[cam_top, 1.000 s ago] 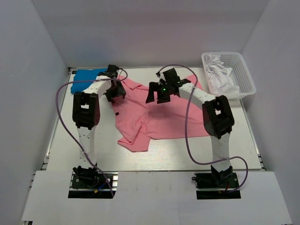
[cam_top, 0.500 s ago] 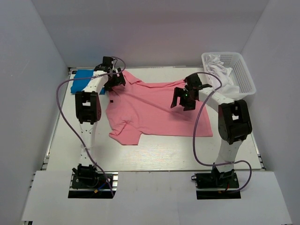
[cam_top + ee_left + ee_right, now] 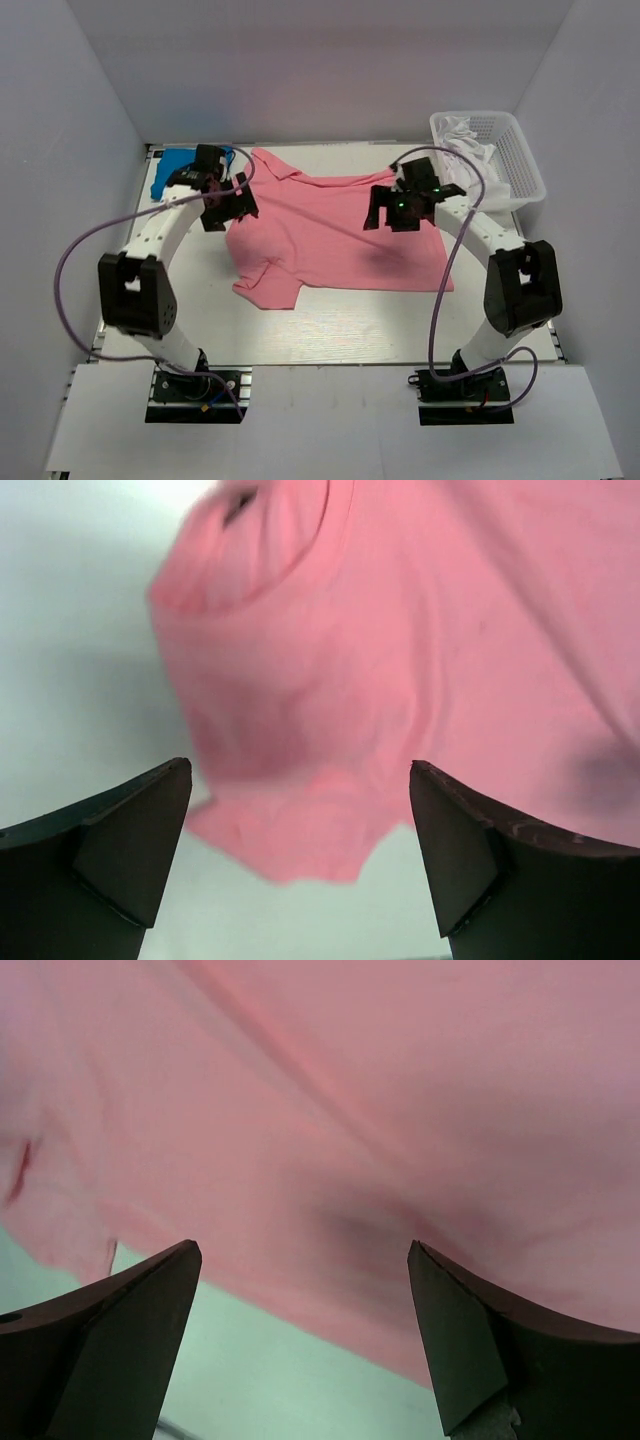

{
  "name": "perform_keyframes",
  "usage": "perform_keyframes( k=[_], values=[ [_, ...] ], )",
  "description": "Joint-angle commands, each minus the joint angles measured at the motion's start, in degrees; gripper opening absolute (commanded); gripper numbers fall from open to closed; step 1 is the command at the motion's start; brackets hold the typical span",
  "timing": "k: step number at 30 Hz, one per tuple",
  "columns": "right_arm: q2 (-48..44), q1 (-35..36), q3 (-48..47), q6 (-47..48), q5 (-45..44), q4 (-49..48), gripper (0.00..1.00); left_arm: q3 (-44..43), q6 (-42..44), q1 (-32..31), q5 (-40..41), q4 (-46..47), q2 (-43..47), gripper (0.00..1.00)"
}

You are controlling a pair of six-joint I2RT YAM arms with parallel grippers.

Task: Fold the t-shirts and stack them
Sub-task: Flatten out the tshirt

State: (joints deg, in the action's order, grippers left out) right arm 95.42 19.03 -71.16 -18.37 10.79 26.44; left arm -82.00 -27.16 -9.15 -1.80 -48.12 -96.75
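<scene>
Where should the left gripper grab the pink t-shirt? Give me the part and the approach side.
Probably the sleeve jutting at the near-left corner of the pink t-shirt, pinched at its hem. Bring the left gripper down from the left: that edge lies free on the table, while the body is spread flat.

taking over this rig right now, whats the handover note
Left gripper: open, empty, above the left edge of the pink t-shirt.
Right gripper: open, empty, above the shirt's right side.
The pink t-shirt lies spread on the table, not yet folded.
The blue garment at the far left corner looks folded, probably the start of the stack.
White clothes sit in the basket at the far right.
Left to do: fold the pink one, stack it on the blue, then the white ones.
</scene>
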Motion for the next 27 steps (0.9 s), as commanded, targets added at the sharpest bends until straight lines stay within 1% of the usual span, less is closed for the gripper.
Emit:
perform_keyframes(
  k=[1, 3, 4, 5, 6, 7, 8, 9, 10, 11, 12, 14, 15, 16, 18, 19, 21, 25, 27],
  values=[
    [-0.9, 9.7, -4.1, 9.0, 4.5, 2.3, 0.90, 5.2, -3.1, -0.2, 0.7, -2.5, 6.1, 1.00],
    [0.6, 19.9, -8.0, 11.9, 4.8, 2.5, 0.90, 5.2, -3.1, -0.2, 3.3, -2.5, 7.6, 1.00],
    [2.0, 22.3, -8.6, 12.8, 5.0, 1.9, 0.90, 5.2, -3.1, -0.2, 3.3, -2.5, 7.6, 1.00],
    [3.4, 24.5, -9.0, 14.9, 4.5, 0.1, 0.90, 5.2, -2.4, 1.4, 3.3, -1.3, 7.6, 1.00],
    [4.2, 28.9, -8.9, 15.1, 5.0, -0.8, 0.90, 4.5, -2.4, 1.4, 3.3, -0.3, 6.8, 1.00],
    [4.7, 29.9, -8.5, 15.5, 5.7, -4.3, 0.90, 3.2, -2.4, 1.4, 3.3, 0.4, 3.2, 1.00],
    [5.0, 31.2, -8.5, 16.0, 6.4, -5.2, 0.90, 1.5, -2.4, 1.4, 1.9, 0.4, 0.8, 1.00],
    [6.0, 33.1, -7.8, 16.3, 6.5, -6.6, 0.90, -1.7, -2.4, 1.4, -1.6, 0.9, -1.7, 1.00],
    [6.4, 34.1, -7.7, 16.9, 4.1, -9.1, 0.90, -3.3, -1.6, 1.4, -3.7, 2.2, -4.0, 1.00],
    [7.1, 36.8, -8.6, 20.1, 3.0, -9.4, 0.90, -5.1, -1.6, 1.4, -6.0, 2.8, -6.4, 1.00],
    [9.6, 39.0, -9.8, 21.1, -0.3, -9.8, 0.90, -8.8, -0.8, 1.4, -6.0, 2.9, -10.4, 1.00],
    [12.5, 42.1, -12.2, 24.6, -3.2, -10.2, 0.90, -12.6, -0.8, 1.4, -6.5, 2.9, -13.4, 1.00],
    [14.3, 44.7, -13.4, 25.4, -7.8, -10.9, 0.90, -14.9, -0.8, 0.8, -6.5, 3.6, -14.2, 1.00],
    [15.8, 45.3, -14.2, 26.1, -9.0, -11.4, 0.90, -15.5, -0.8, 0.8, -7.3, 5.1, -14.9, 1.00],
    [17.5, 45.9, -15.1, 26.5, -10.5, -12.5, 0.86, -15.5, -0.2, 0.3, -10.7, 7.2, -14.9, 1.00],
    [18.4, 46.7, -15.2, 26.5, -12.3, -13.4, 0.86, -15.5, -0.2, 0.3, -11.7, 8.8, -15.4, 1.00],
    [19.5, 47.6, -16.2, 26.7, -13.4, -13.8, 0.81, -15.5, -0.2, 0.3, -13.0, 8.8, -16.6, 1.00],
    [24.6, 49.7, -18.9, 27.2, -14.3, -14.4, 0.80, -16.6, 1.1, 0.3, -15.0, 9.4, -21.1, 1.00],
    [27.2, 50.1, -21.7, 27.6, -14.7, -12.7, 0.78, -16.6, 1.8, 0.3, -15.0, 9.4, -22.4, 1.00]
  ],
)
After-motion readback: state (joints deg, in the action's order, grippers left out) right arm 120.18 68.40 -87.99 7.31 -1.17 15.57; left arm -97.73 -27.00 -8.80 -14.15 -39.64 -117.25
